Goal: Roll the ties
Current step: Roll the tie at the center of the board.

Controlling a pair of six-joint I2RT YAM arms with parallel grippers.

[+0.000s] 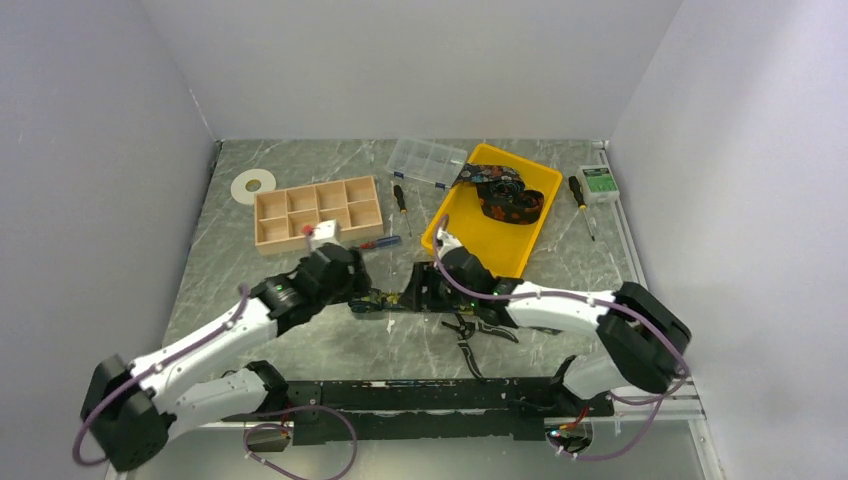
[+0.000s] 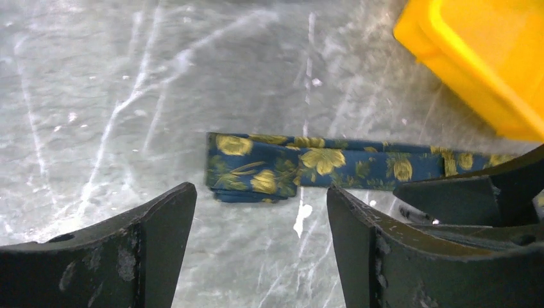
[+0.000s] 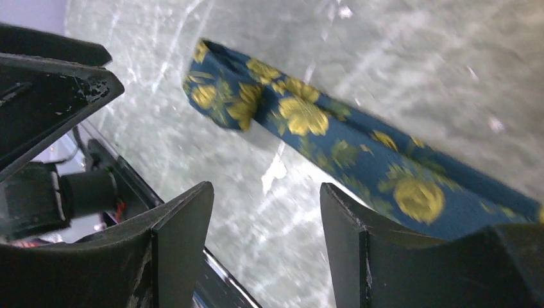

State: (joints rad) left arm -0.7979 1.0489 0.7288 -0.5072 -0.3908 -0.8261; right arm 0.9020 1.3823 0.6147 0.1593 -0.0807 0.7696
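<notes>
A navy tie with yellow flowers (image 1: pixel 385 298) lies flat on the grey marble table between my two grippers, and its tail runs on to the right. In the left wrist view the tie (image 2: pixel 308 163) has its end folded over on itself (image 2: pixel 237 173), just ahead of my open, empty left gripper (image 2: pixel 260 205). In the right wrist view the same tie (image 3: pixel 308 122) lies just beyond my open, empty right gripper (image 3: pixel 266 205). The two grippers face each other (image 1: pixel 365 290) (image 1: pixel 415 290). A second dark floral tie (image 1: pixel 505 195) lies loosely coiled in the yellow tray (image 1: pixel 470 225).
A wooden compartment box (image 1: pixel 318 212) stands behind the left gripper, with a white disc (image 1: pixel 253 185) to its left. A clear plastic organiser (image 1: pixel 427 160) sits at the back. Screwdrivers (image 1: pixel 400 205) (image 1: pixel 580 200) and a small green box (image 1: pixel 600 183) lie near the tray, whose corner shows in the left wrist view (image 2: pixel 487 58).
</notes>
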